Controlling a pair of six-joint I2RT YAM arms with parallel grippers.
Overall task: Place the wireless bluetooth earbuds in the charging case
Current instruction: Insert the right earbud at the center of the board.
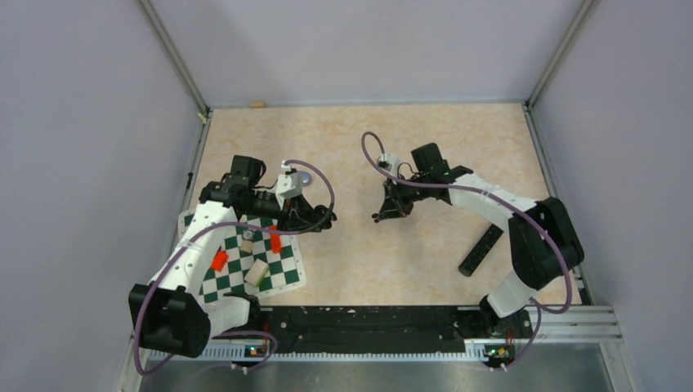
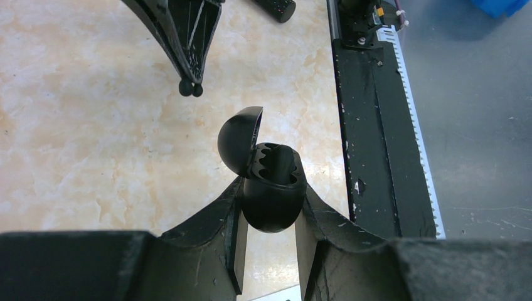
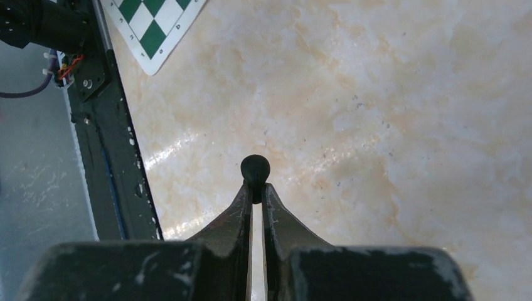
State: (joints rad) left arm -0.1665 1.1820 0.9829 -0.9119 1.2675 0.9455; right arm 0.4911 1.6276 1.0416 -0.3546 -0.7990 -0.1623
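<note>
Your left hand [image 2: 272, 210] is clamped shut on the charging case [image 2: 279, 169], steadying it over the bench [image 3: 376, 125] with its lid [image 2: 238, 138] open, so your right hand [image 3: 256, 188], pinching one tiny earbud [image 3: 255, 167] nearby, can reach the hollow.

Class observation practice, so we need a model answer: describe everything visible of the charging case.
The charging case is a small, smooth, egg-shaped shell, dark and glossy like plastic. Its hinged lid stands open, tipped back, showing scalloped recesses inside. The left gripper clamps its lower body from both sides.
</note>
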